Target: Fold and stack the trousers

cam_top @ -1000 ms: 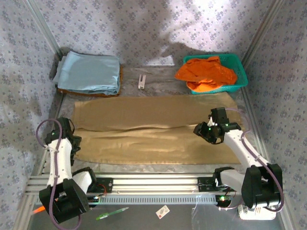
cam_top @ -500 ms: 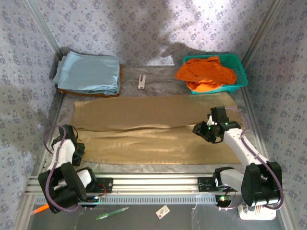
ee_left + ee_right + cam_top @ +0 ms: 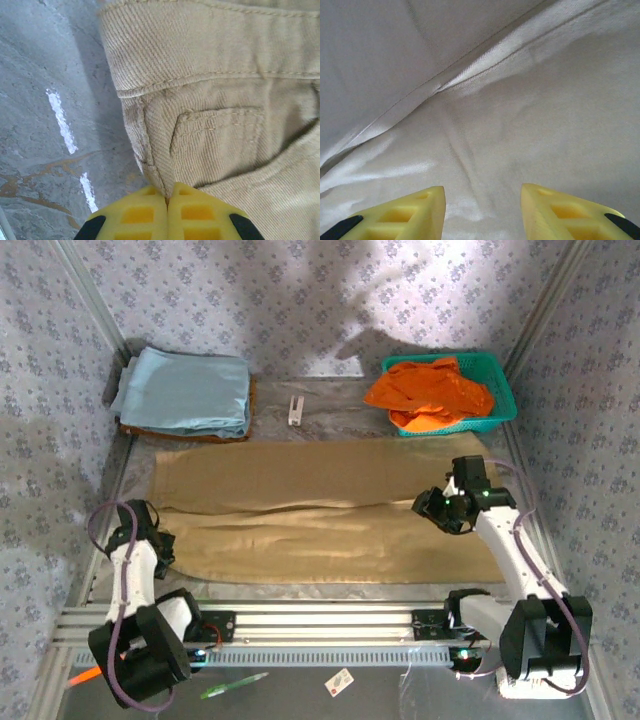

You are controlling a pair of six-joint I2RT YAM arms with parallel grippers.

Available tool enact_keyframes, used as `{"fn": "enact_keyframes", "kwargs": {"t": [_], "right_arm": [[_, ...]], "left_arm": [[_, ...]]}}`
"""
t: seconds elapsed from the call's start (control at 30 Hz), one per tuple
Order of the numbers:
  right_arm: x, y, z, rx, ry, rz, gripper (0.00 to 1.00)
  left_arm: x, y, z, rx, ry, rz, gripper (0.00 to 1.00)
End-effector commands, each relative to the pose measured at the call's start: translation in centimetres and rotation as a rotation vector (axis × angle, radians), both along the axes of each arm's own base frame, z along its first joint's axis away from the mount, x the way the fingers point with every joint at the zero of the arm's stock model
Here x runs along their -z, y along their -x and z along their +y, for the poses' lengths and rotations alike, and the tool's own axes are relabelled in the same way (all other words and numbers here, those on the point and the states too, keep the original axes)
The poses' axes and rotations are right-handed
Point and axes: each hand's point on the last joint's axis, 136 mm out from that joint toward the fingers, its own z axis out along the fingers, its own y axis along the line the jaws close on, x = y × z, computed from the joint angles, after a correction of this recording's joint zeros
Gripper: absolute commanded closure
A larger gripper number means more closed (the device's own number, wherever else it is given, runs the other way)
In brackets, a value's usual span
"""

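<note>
Table (image 3: 330,412): carries trousers (image 3: 320,510), khaki, spread flat and lengthwise across the middle, waistband toward the left edge, leg ends toward the right edge. Left gripper (image 3: 167,200): sits at the near left corner of the cloth, close to the table's left edge; yellow pads pressed together, pinching the side seam of the trousers just below the waistband, beside a stitched pocket. Right gripper (image 3: 482,200): hangs over the legs near the table's right edge, jaws apart with nothing between them, a crease of the fabric crossing beneath; clear of the cloth, not touching it. Far left corner: holds a folded light blue cloth (image 3: 185,388) on a brown layer (image 3: 180,434), just beyond the far edge of the trousers. Far right corner: holds a teal basket (image 3: 505,400) with an orange garment (image 3: 430,392) heaped in it. Between those two, by the far edge: lies a small white object (image 3: 296,408).
</note>
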Motion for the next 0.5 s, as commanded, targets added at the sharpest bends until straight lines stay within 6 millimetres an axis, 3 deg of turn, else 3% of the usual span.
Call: {"fn": "enact_keyframes", "kwargs": {"t": [0.0, 0.2, 0.33, 0.47], "right_arm": [[-1.4, 1.6, -0.8, 0.062, -0.015, 0.038, 0.54], [-2.1, 4.3, -1.6, 0.183, -0.018, 0.068, 0.48], [0.5, 7.9, -1.2, 0.239, -0.016, 0.189, 0.49], [3.2, 10.0, -1.1, 0.333, -0.001, 0.258, 0.54]], "left_arm": [[-2.0, -1.0, -0.7, 0.065, 0.025, -0.065, 1.0], [-3.3, -1.9, -1.7, 0.109, 0.06, -0.135, 1.0], [-4.1, -2.4, -2.2, 0.14, 0.065, -0.185, 1.0], [-4.2, -3.0, -2.7, 0.145, 0.088, -0.238, 1.0]]}}
